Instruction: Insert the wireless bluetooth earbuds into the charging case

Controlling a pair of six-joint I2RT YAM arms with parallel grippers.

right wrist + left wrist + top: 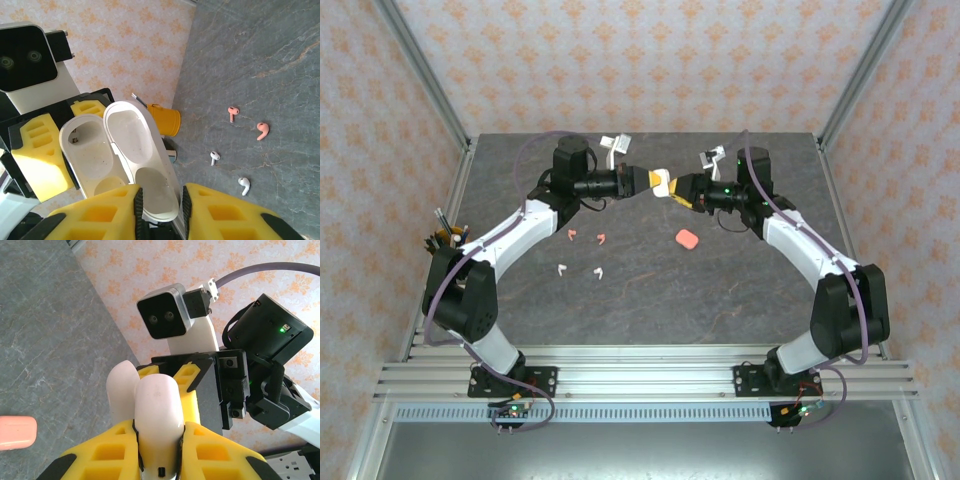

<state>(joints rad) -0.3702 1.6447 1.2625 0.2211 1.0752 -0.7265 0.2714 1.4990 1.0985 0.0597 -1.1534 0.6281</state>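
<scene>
A white charging case (663, 181) hangs open above the back middle of the table. My left gripper (159, 440) is shut on its body (157, 410). My right gripper (159, 200) straddles the end of the raised lid (135, 145), open, with a thin gap at one pad. The body's sockets (92, 150) look empty. Two salmon pink earbuds (232, 112) (262, 129) and two white earbuds (214, 157) (244, 184) lie loose on the table, the pink pair (573, 236) behind the white pair (597, 273).
A shut salmon pink case (686, 239) lies on the table right of the earbuds, below the grippers. A yellow cup (448, 238) with pens stands at the left edge. Frame posts and patterned walls close in the table.
</scene>
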